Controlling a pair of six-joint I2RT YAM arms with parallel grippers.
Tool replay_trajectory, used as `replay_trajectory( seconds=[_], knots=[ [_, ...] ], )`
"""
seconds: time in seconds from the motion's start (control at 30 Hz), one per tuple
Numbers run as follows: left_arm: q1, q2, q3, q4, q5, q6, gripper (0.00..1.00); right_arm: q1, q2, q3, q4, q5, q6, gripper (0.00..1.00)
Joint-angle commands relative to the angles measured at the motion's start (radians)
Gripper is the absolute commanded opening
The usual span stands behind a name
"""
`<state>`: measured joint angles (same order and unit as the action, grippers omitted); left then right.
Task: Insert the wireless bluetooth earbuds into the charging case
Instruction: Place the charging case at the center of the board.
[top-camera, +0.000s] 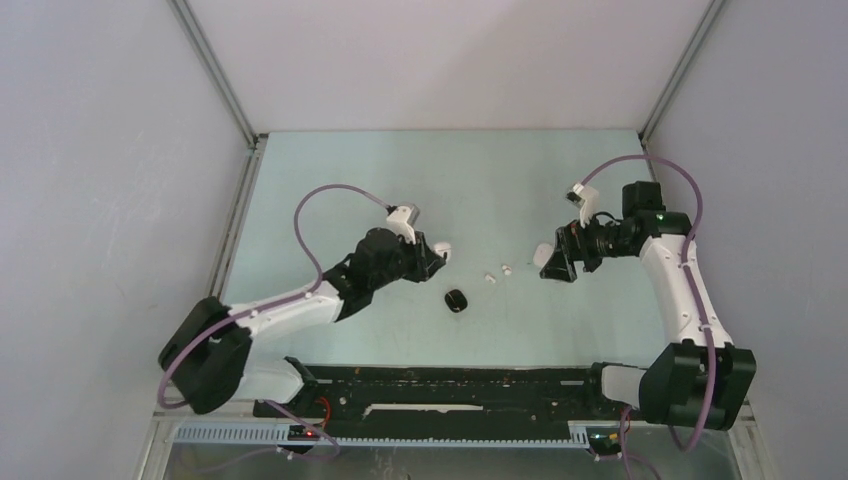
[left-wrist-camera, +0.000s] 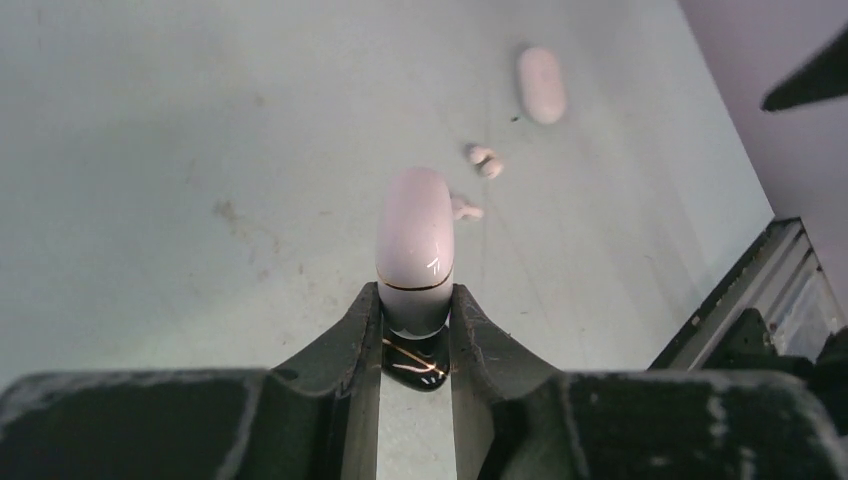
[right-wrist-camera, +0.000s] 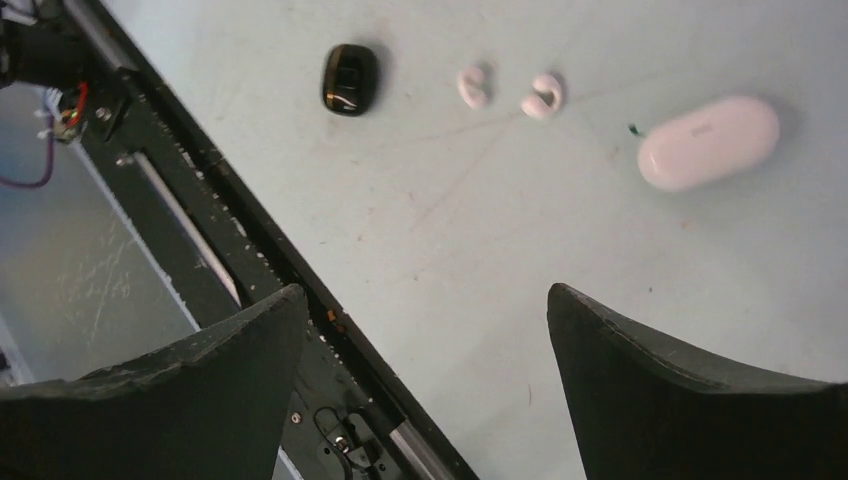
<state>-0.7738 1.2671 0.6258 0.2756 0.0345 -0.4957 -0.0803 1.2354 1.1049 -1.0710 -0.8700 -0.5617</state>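
Observation:
My left gripper (top-camera: 432, 256) (left-wrist-camera: 414, 297) is shut on the lower end of a closed white charging case (left-wrist-camera: 414, 235) (top-camera: 441, 248), which sticks out past the fingertips. Two small white earbuds (top-camera: 489, 277) (top-camera: 506, 269) lie on the table between the arms, apart from both grippers; the left wrist view shows them (left-wrist-camera: 484, 160) (left-wrist-camera: 466, 210) beyond the held case, the right wrist view (right-wrist-camera: 473, 86) (right-wrist-camera: 542, 96) ahead of the fingers. My right gripper (top-camera: 556, 262) (right-wrist-camera: 425, 295) hangs open above the table with nothing between its fingers.
A second white case (right-wrist-camera: 708, 142) (left-wrist-camera: 541, 85) lies closed on the table close to the right gripper. A glossy black case (top-camera: 457, 300) (right-wrist-camera: 349, 79) (left-wrist-camera: 415, 364) rests nearer the front. A black rail (top-camera: 450, 385) runs along the near table edge.

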Motion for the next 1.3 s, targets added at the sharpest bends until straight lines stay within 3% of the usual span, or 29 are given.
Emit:
replay_trajectory(
  seconds=[0.0, 0.37, 0.67, 0.8, 0.97, 1.27],
  knots=[
    [0.068, 0.115, 0.029, -0.018, 0.147, -0.234, 0.01, -0.024, -0.034, -0.081, 0.210, 0.105, 0.132, 0.91],
    [0.114, 0.345, 0.067, -0.014, 0.225, -0.340, 0.19, -0.016, 0.119, -0.123, 0.383, 0.314, 0.164, 0.86],
    [0.115, 0.325, 0.051, -0.108, 0.157, -0.321, 0.40, 0.131, 0.240, -0.106, 0.509, 0.475, 0.249, 0.84],
    [0.114, 0.277, 0.035, -0.172, 0.118, -0.298, 0.53, 0.195, 0.311, -0.090, 0.583, 0.679, 0.383, 0.89],
    [0.106, 0.192, 0.019, -0.262, 0.056, -0.272, 0.55, 0.247, 0.385, -0.058, 0.620, 0.776, 0.474, 0.85],
    [0.055, 0.103, 0.051, -0.364, -0.031, -0.238, 0.56, 0.257, 0.495, 0.000, 0.653, 0.849, 0.492, 0.78]
  ],
)
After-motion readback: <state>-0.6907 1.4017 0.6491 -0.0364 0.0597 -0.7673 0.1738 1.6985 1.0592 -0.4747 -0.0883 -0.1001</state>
